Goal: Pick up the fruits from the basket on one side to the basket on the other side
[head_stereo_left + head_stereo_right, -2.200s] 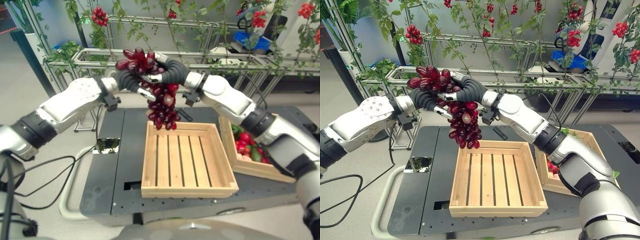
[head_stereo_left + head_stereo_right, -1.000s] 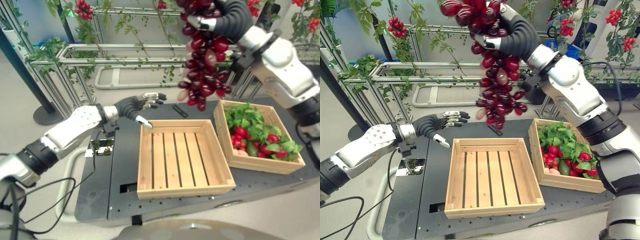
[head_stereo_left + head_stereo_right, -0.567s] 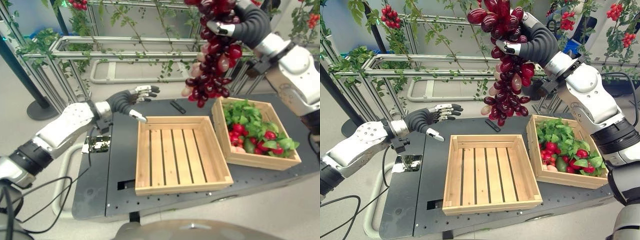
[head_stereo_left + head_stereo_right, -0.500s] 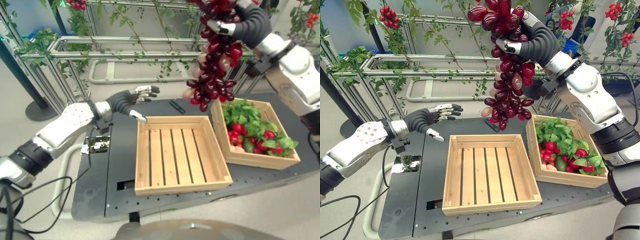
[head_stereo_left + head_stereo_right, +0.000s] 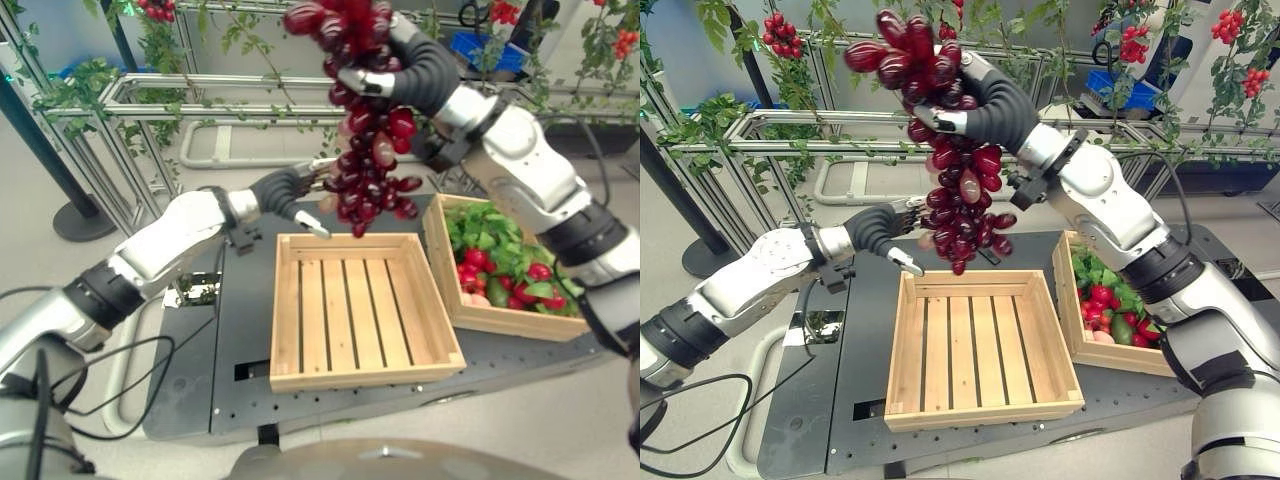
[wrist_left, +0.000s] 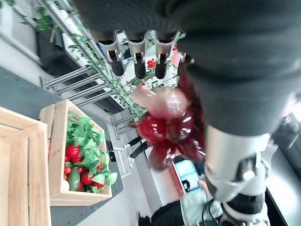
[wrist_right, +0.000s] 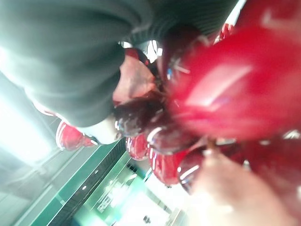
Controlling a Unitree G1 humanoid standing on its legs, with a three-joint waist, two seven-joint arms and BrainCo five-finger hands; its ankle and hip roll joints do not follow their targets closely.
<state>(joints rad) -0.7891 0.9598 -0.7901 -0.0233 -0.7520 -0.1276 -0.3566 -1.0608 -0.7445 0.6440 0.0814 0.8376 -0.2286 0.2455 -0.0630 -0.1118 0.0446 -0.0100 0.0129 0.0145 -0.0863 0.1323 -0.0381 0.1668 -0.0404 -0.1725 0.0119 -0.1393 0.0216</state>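
My right hand (image 5: 412,68) is raised high and shut on the top of a large bunch of dark red grapes (image 5: 366,168), which hangs above the far edge of an empty wooden slatted basket (image 5: 368,376). In the right wrist view the grapes (image 7: 211,94) sit pressed against the palm. My left hand (image 5: 880,228) is open beside the lower left of the bunch, with its straight fingers (image 6: 136,61) right next to the bottom grapes (image 6: 164,122). To the right stands a second wooden basket (image 5: 515,322) holding red and green produce with leaves.
Both baskets rest on a dark flat platform (image 5: 240,300). Behind it stand metal frames (image 5: 200,90) hung with green vines and red fruit clusters. A small black object (image 5: 990,257) lies on the platform beyond the empty basket.
My right hand has carried the grape bunch up and to the right, above the empty basket's far edge. The left hand has reached right and down to the bunch's lower part.
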